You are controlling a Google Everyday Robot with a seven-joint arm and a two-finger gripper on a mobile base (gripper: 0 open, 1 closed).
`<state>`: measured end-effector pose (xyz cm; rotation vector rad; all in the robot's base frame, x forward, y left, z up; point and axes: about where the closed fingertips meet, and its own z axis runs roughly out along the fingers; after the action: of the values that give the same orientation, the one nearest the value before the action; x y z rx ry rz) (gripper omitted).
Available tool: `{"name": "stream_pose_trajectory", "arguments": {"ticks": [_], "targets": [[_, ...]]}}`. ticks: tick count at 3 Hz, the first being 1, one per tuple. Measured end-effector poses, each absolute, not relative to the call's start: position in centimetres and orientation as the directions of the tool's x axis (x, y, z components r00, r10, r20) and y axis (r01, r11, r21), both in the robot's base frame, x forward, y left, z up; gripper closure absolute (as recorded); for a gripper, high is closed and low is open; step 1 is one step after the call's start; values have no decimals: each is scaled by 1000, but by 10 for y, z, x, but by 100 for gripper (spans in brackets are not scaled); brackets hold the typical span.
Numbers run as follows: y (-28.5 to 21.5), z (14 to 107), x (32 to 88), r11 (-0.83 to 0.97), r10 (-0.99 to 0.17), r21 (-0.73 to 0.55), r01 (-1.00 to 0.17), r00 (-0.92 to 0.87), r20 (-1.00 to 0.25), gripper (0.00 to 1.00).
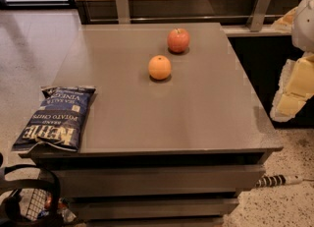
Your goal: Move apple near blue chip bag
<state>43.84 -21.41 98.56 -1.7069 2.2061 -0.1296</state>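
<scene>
The red apple [178, 40] stands upright at the far middle of the grey table [206, 123]. The blue chip bag [54, 118] lies flat at the table's near left corner, hanging slightly over the left edge, far from the apple. My gripper [290, 100], pale and blurred, hangs off the table's right side, level with the table's middle and well to the right of the apple. It holds nothing that I can see.
An orange [160, 67] sits just in front and left of the apple, between it and the bag. A wooden wall with metal brackets [121, 4] runs behind the table. A black wire basket [29, 199] stands at the lower left, and a cable [277, 179] lies on the floor at the right.
</scene>
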Motion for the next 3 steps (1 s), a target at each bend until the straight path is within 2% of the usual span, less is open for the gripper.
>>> {"name": "stream_pose_trajectory", "arguments": {"ticks": [2,3], "targets": [[-223,993,452,281,-948,-306,-910,-213,-239,0],[-244,994,489,340,-912,-339,-877,-220,-346,0]]}}
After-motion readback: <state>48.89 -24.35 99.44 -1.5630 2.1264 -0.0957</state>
